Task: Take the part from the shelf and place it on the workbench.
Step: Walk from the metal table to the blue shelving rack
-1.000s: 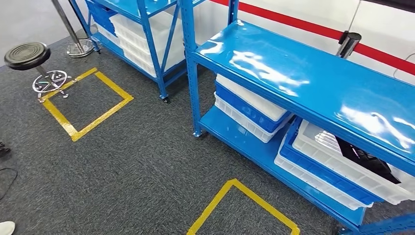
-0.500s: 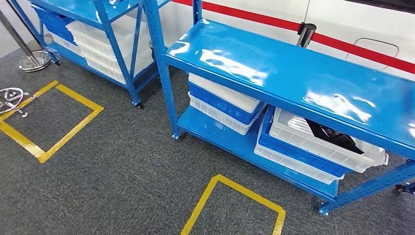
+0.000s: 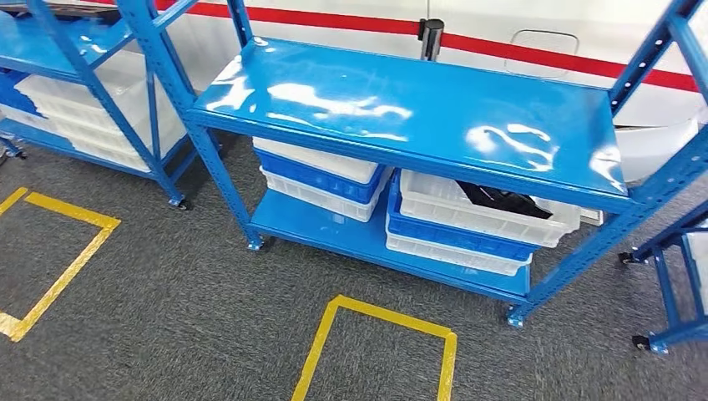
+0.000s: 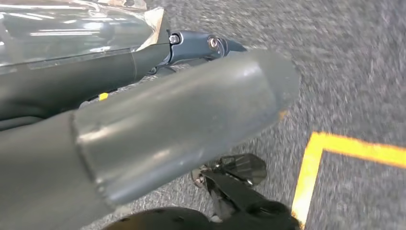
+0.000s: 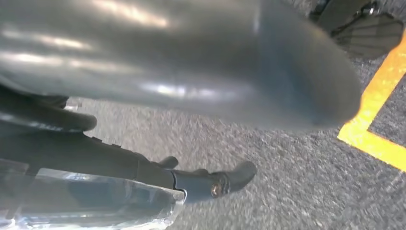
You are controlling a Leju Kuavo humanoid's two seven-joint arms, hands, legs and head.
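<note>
You're at the approach step: dark part (image 3: pixel 503 200) sits in the top white bin (image 3: pixel 484 219) on the shelf (image 3: pixel 401 109) lower level, both hands hang over carpet w/ grip state I can't tell, so next square up to the yellow floor box (image 3: pixel 380 351) & reach in.

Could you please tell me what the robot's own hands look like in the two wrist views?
The left hand shows a thick, smooth grey thumb with a rounded tip and darker, slimmer fingers with a silver screw. The right hand looks alike: glossy grey thumb, dark fingers.
</note>
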